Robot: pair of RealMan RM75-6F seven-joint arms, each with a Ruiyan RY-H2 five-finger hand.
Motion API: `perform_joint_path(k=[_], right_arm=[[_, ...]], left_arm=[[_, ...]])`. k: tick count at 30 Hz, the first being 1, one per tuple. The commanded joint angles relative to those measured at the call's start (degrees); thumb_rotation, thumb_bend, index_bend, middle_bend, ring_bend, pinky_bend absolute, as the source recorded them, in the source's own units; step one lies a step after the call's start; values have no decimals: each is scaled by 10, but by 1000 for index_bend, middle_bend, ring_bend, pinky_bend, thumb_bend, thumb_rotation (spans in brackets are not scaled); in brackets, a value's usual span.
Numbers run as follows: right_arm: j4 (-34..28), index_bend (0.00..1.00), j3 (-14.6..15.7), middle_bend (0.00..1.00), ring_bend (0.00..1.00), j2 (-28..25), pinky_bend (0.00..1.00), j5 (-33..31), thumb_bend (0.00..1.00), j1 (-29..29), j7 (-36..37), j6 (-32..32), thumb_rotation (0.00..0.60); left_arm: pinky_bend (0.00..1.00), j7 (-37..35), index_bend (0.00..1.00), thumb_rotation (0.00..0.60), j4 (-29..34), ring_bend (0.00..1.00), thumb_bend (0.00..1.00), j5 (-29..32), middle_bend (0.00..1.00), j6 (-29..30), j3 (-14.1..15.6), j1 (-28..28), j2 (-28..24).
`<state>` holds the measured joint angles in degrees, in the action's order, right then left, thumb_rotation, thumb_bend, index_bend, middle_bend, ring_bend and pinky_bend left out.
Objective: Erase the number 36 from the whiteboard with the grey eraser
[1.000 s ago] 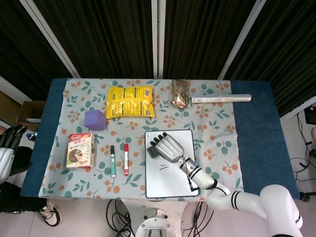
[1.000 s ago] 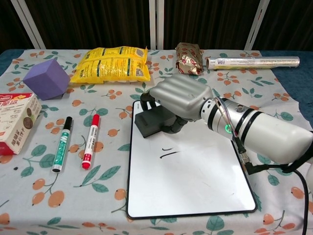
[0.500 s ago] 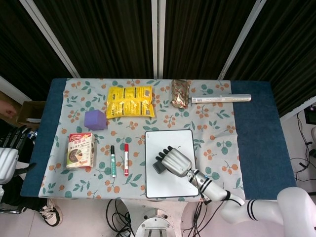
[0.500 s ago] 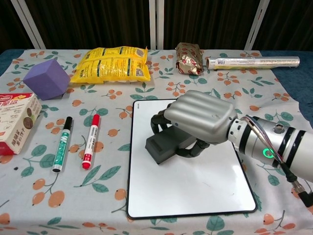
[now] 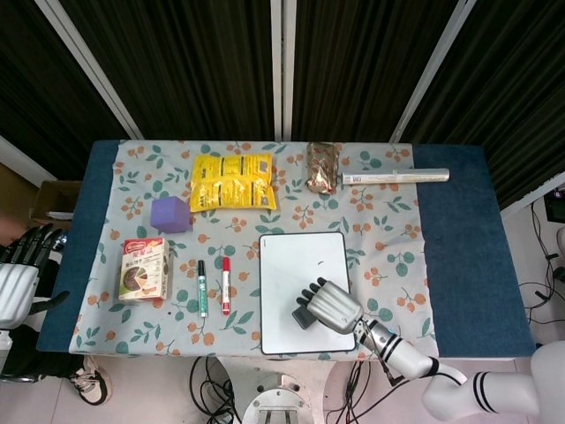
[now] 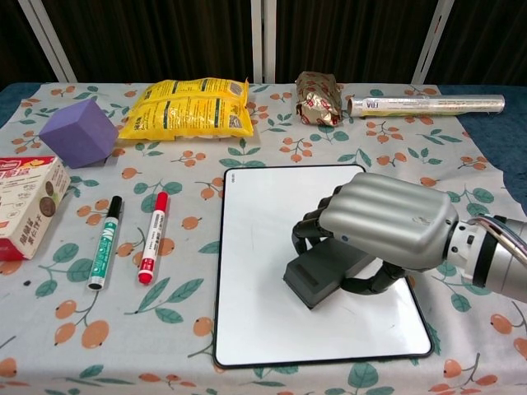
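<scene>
Down the board it comes: over the last second the right hand (image 6: 387, 226) has dragged the grey eraser (image 6: 325, 273) from the whiteboard's (image 6: 255, 247) far-left corner to its near-right part, and the dark strokes that sat mid-board are gone. Fingers stay wrapped over the eraser, pressing it flat on the white surface. Only a tiny speck shows near the board's middle in the head view. The wiping looks all but finished; next up is probably one more pass there, then lifting off. The left hand (image 5: 22, 265) hangs empty, fingers apart, beside the table.
</scene>
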<state>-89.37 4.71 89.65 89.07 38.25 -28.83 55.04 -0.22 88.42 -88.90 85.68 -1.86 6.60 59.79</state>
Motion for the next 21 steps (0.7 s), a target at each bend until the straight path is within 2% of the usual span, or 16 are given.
perform_joint_path(k=[1, 9, 21], right_arm=[[3, 848, -3, 726, 646, 0, 737, -2, 297, -2, 0, 2, 600], [44, 848, -32, 726, 646, 15, 737, -24, 297, -6, 15, 10, 600], [137, 848, -89, 726, 646, 59, 737, -87, 297, 20, 31, -29, 600]], left_arm=[[176, 0, 43, 600, 0, 57, 2, 0, 49, 0, 0, 0, 0], [176, -1, 43, 600, -2, 57, 2, 1, 49, 0, 0, 0, -1], [176, 0, 43, 600, -4, 57, 2, 1, 49, -6, 3, 2, -1]])
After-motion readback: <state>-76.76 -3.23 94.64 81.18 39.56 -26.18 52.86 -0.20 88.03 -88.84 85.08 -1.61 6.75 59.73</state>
